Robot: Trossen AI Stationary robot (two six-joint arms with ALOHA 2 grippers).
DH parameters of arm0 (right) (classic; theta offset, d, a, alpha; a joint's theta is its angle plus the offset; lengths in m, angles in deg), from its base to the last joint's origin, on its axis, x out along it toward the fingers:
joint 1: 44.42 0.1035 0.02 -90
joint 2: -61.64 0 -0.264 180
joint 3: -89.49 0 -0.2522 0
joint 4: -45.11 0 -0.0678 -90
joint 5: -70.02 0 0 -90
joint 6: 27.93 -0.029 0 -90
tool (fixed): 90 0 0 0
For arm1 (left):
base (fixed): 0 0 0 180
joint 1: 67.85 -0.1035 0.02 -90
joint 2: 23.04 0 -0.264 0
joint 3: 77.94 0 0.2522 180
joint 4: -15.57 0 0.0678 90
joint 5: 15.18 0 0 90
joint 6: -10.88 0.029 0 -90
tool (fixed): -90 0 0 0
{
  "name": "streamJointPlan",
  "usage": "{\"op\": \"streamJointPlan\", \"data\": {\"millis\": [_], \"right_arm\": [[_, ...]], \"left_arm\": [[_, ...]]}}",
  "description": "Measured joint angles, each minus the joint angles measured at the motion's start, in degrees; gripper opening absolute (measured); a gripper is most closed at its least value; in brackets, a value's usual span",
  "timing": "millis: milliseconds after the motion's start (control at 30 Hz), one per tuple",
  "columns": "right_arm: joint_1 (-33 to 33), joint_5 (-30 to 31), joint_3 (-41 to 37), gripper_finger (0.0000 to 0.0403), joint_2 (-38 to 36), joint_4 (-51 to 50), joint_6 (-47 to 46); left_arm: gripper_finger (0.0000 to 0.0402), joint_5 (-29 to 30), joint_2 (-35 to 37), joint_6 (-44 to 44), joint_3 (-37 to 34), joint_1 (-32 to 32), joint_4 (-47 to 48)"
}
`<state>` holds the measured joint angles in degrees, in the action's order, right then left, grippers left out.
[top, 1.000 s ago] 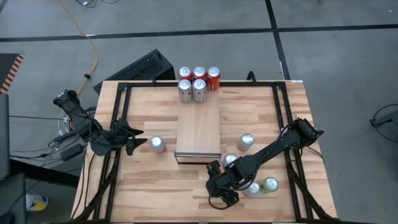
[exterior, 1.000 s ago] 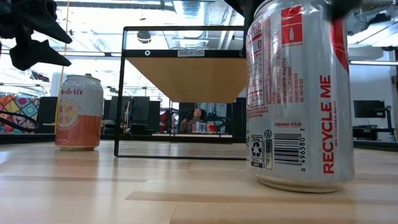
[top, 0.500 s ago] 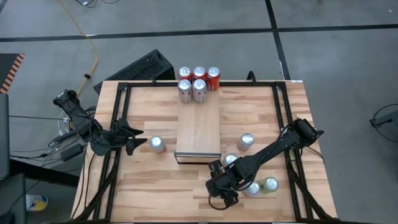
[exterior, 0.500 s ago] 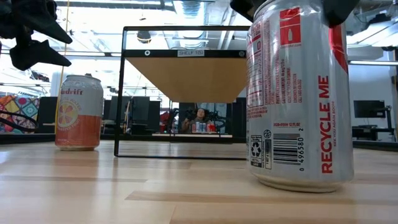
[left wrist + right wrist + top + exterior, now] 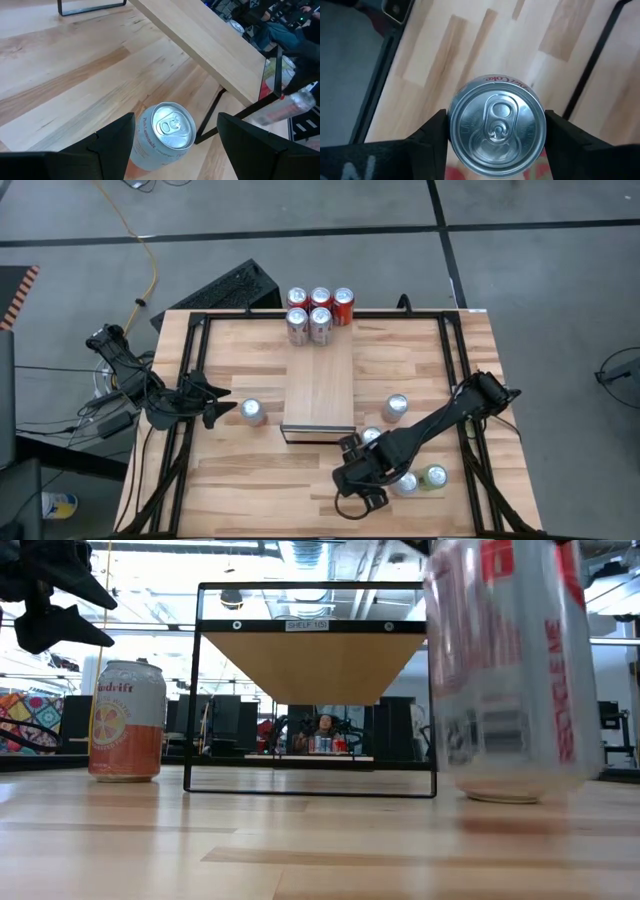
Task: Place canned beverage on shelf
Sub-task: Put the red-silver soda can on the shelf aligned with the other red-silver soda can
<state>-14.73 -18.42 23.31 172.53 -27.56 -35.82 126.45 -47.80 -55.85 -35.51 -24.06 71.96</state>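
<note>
Can (image 5: 496,125), rigid, smooth, likely slippery, sits clamped at its upper sides in our right end effector (image 5: 495,135), lifting near the shelf (image 5: 319,390); left end effector (image 5: 175,145) hovers open.

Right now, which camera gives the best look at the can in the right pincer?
The right wrist view: the can fills it, top up, between the right pincer. The low view blurs it. From above the arm covers it; the left wrist view shows another can.
</note>
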Motion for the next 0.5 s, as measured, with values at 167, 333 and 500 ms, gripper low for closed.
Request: {"op": "streamJointPlan", "data": {"millis": [167,333,500], "right_arm": [[0.17,-0.17,4.26,0.023,-3.04,-3.19,1.94],[0.16,0.21,7.69,0.023,-8.04,-6.86,1.79],[-0.16,5.97,9.02,0.023,-14.41,-12.18,1.42]], "left_arm": [[0.027,-0.22,0.0,-0.05,0.0,0.0,-0.02],[0.027,-0.24,0.0,-0.07,0.0,0.0,-0.04],[0.027,-0.19,0.0,0.03,0.0,-0.01,-0.02]]}}
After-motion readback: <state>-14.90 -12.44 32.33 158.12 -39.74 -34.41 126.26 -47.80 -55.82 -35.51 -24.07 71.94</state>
